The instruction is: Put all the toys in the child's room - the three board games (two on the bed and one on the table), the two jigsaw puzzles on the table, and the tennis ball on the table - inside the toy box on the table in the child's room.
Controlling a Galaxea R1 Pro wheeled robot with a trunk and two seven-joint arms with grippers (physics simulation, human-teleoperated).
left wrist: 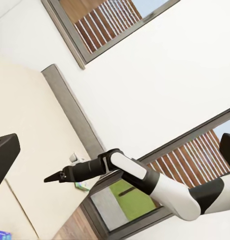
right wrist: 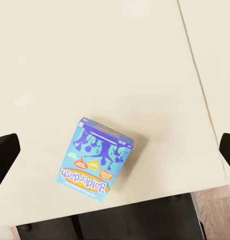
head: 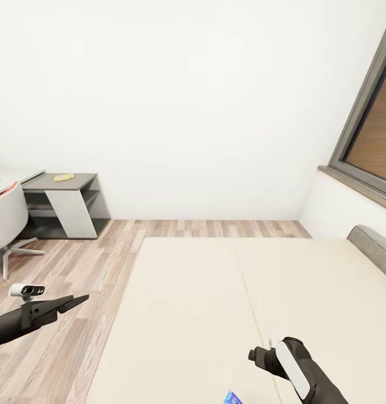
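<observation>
A blue board game point(right wrist: 97, 160) printed "Balderdash" lies on the cream bed point(right wrist: 69, 60), close to the mattress edge. My right gripper point(right wrist: 117, 150) hovers above the box, open, one finger on each side and well apart from it. From the head camera only a corner of the board game point(head: 232, 397) shows, just below the right gripper point(head: 256, 355). My left gripper point(head: 79, 300) hangs open over the wood floor left of the bed point(head: 215, 303), holding nothing. The dark grey end of the table point(head: 58, 182) stands by the far wall. The toy box, jigsaw puzzles and tennis ball are out of view.
A small yellow-green flat item point(head: 64, 177) lies on the table end, too small to identify. A white and red swivel chair point(head: 5, 216) stands at the left. The grey headboard point(head: 375, 247) and a grey-framed window point(head: 372, 134) are at the right.
</observation>
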